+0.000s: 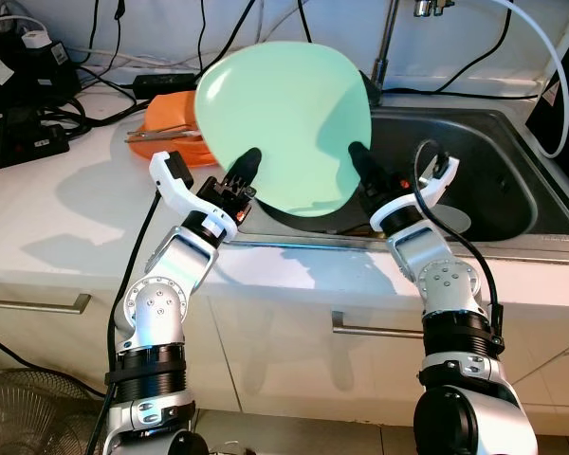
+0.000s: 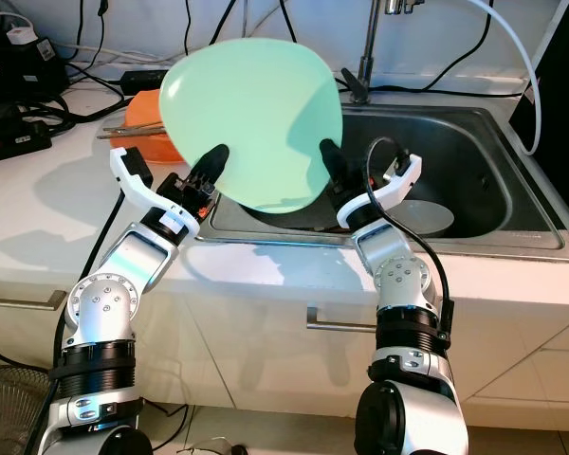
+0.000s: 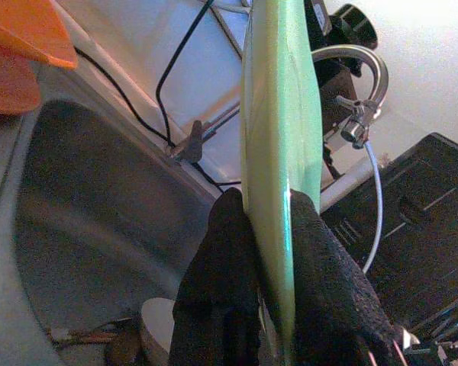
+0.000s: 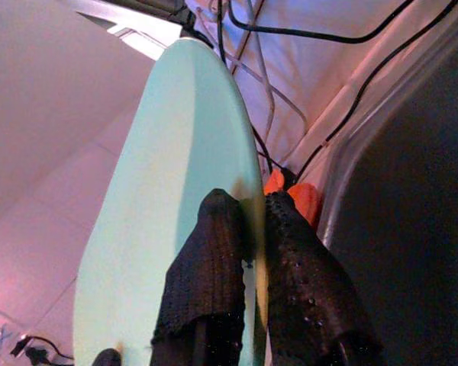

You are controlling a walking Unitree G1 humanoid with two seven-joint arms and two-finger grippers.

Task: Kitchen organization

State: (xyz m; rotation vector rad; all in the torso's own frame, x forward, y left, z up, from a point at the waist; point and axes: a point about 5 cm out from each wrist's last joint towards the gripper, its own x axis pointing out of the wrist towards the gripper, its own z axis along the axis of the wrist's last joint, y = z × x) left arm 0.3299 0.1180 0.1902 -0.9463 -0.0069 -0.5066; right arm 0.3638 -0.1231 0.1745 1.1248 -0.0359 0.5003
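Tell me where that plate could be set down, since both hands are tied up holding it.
Both the left hand and right hand grip the plate. The bare counter lies between the cables, orange tray and sink. The far left corner is crowded; the sink floor holds a bowl.

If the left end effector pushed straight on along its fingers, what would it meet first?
Probably the faucet and the wall behind the sink, though depth is unclear. The left end effector is clamped on the green plate's rim, pointing up and across the basin.
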